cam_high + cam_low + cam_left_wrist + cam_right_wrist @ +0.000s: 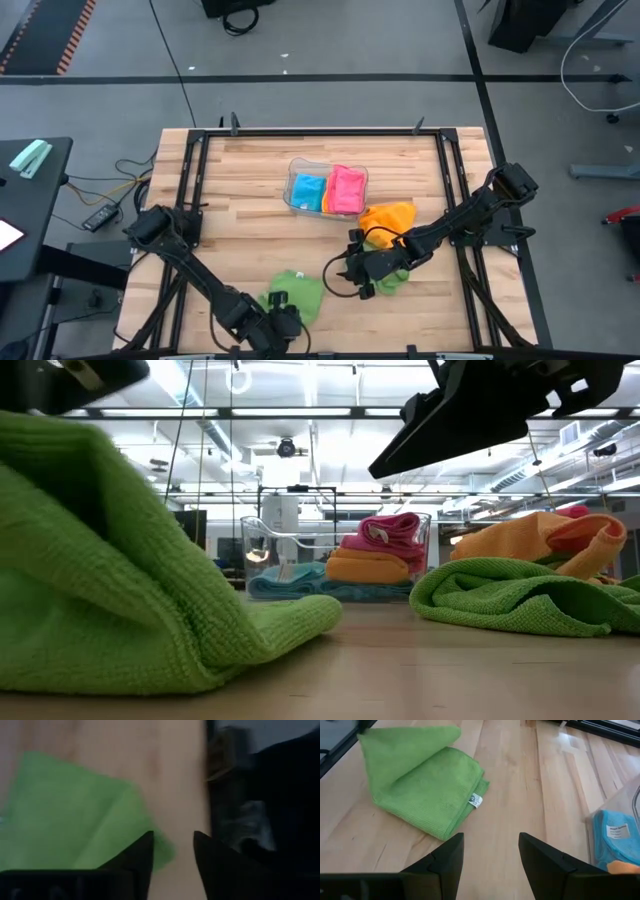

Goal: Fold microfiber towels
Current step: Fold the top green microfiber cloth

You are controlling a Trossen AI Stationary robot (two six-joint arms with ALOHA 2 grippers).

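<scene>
Left end effector [172, 851] jaws parted, empty, just beside the folded green microfiber towel [296, 292] on the wooden surface [250, 190]; fold apparently released, next needs a final fold or tray transfer.

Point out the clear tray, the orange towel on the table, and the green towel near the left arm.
clear tray [296, 166], high view, its left rim.
orange towel [390, 215], high view, middle of the cloth.
green towel [427, 790], right wrist view, its folded top layer.

Grey floor [330, 40] around the wooden table [250, 230], bright ceiling lights [300, 415] above dark-framed room.
</scene>
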